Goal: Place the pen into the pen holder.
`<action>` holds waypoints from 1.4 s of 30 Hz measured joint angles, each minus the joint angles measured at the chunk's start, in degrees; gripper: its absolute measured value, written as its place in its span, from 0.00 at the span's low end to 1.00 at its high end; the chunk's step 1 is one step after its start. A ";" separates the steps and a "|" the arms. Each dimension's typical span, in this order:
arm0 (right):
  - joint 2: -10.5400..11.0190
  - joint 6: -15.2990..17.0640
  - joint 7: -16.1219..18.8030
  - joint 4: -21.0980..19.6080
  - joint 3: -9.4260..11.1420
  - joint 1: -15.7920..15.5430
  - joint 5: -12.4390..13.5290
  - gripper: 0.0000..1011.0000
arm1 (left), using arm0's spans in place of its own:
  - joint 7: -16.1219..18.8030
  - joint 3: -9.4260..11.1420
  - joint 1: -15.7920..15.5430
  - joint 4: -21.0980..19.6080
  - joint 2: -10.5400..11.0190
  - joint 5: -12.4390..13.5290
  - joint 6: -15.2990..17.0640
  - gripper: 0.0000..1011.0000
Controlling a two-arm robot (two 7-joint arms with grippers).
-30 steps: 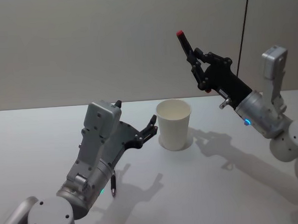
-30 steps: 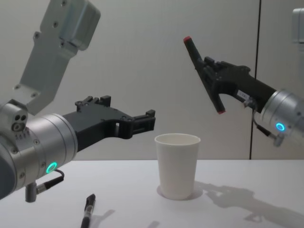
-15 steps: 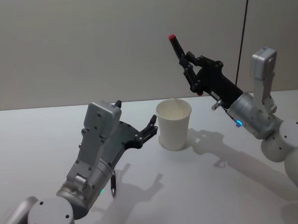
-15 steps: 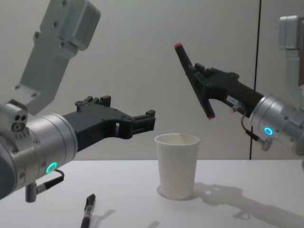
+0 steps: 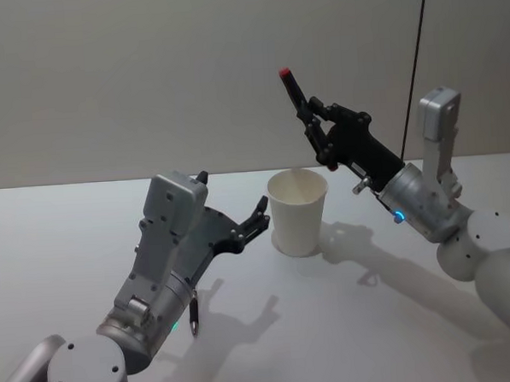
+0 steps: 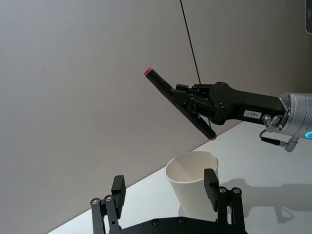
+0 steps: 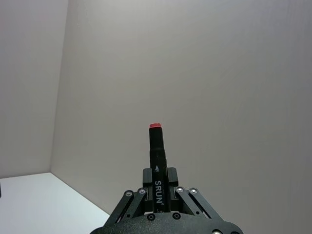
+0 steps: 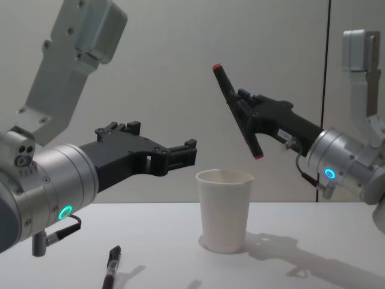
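**Pen (image 8: 225,88) above the cup (image 8: 224,211), not yet in**

The left gripper (image 6: 164,179) hangs with fingers spread wide just left of the cup, not touching it. A second pen (image 8: 112,266) lies on the table (image 5: 61,244) nearer the front edge. The cup stands toward the far edge. The right gripper (image 8: 243,111) pinches the pen, which is tilted, with its lower tip over the right rim. Lowered so, it may strike the rim and tip the light cup – or drop outside.

The pen (image 7: 157,163) carries white lettering "SRUN" along its barrel.
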 joint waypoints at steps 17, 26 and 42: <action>-1.22 -1.17 1.51 4.70 0.68 1.62 0.12 0.16 | 0.00 0.00 0.00 0.00 0.01 0.00 0.00 0.99; -1.42 -1.48 1.71 5.50 1.02 1.72 -0.38 0.16 | 0.00 0.00 0.00 0.00 0.00 0.00 0.00 0.99; -1.64 -1.63 1.69 6.04 1.48 1.64 -1.58 0.37 | 0.00 0.00 0.00 0.00 0.01 0.00 0.00 0.99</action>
